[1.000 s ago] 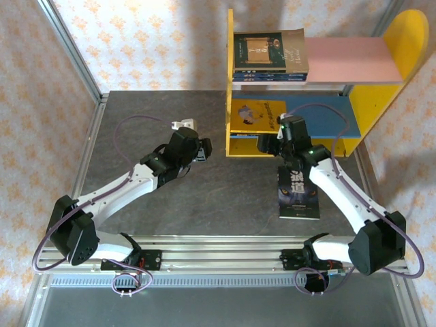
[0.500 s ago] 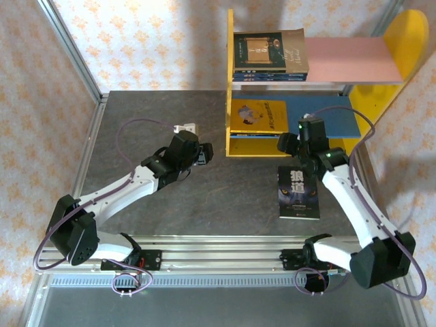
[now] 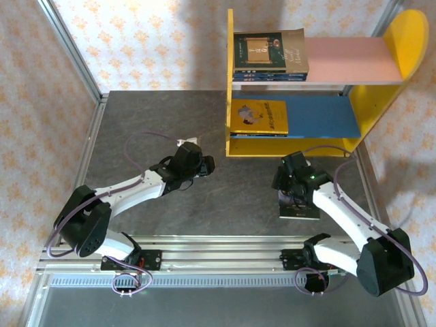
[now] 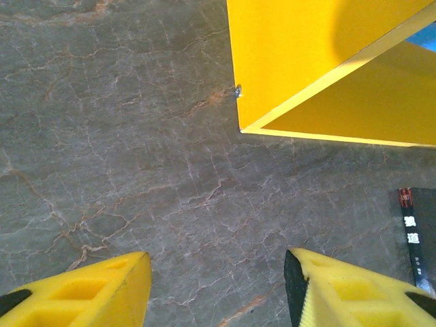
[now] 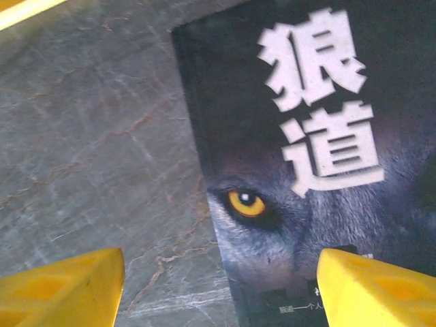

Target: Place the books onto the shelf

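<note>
Patterned wallpaper with orange motifs rises behind a grey, stone-veined bench (image 3: 170,211). At the far right of the bench sits the shelf (image 3: 409,41), which has yellow round-topped side panels, a pink board (image 3: 347,58) above and a blue board (image 3: 320,116) below. A small stack of books lies at the left end of the pink board, with the brown book (image 3: 269,51) with a framed picture on top. The yellow book (image 3: 259,116) lies on another at the left end of the blue board.

The dark blue wolf-face book (image 3: 303,210) lies flat on the bench, cover up, just near of the shelf and apart from it. The right wrist view shows its white Chinese title and one amber eye (image 5: 320,170).

The right tool (image 3: 286,187) hangs over the far part of that book, its jaws well apart and holding nothing (image 5: 221,286). One yellow finger is over the cover and the other over bare bench. Whether either touches cannot be told.

The left tool (image 3: 204,165) is near the middle of the bench, left of the shelf's left panel. It is spread about halfway over bare stone (image 4: 218,286) and grips nothing.
</note>
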### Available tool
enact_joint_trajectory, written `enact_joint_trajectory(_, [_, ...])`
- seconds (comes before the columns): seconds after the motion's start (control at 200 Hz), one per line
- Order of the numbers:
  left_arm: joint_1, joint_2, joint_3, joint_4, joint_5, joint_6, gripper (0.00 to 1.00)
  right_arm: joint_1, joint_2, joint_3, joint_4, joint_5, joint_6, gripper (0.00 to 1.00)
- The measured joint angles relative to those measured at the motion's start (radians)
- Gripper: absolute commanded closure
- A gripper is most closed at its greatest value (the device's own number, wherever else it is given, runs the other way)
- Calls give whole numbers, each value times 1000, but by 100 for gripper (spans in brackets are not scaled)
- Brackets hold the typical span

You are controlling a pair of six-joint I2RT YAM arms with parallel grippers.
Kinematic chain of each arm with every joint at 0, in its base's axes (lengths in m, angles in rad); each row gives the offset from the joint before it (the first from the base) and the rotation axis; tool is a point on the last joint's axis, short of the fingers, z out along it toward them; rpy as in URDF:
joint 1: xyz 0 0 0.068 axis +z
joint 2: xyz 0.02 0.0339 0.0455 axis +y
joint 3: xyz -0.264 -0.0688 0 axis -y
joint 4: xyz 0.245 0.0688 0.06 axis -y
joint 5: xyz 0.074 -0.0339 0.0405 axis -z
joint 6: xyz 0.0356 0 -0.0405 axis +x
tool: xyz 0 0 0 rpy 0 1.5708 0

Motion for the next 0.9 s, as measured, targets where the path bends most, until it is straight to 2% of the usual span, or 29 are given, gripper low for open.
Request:
enact_joint_trajectory(0.195, [0, 0, -1, 11, 0, -1, 46, 0, 103, 1, -7, 49, 15, 20])
enact_joint_trajectory(0.455, [0, 0, -6, 12, 3, -2, 46, 27, 183, 1, 28, 31, 11, 22])
enact_joint_trajectory(0.676, [0, 1, -18, 13, 12, -8, 46, 156, 278, 3, 131, -47, 24, 23])
enact_joint_trajectory(0.901, [0, 0, -46, 13, 26, -24, 46, 281, 424, 120, 208, -40, 56, 24])
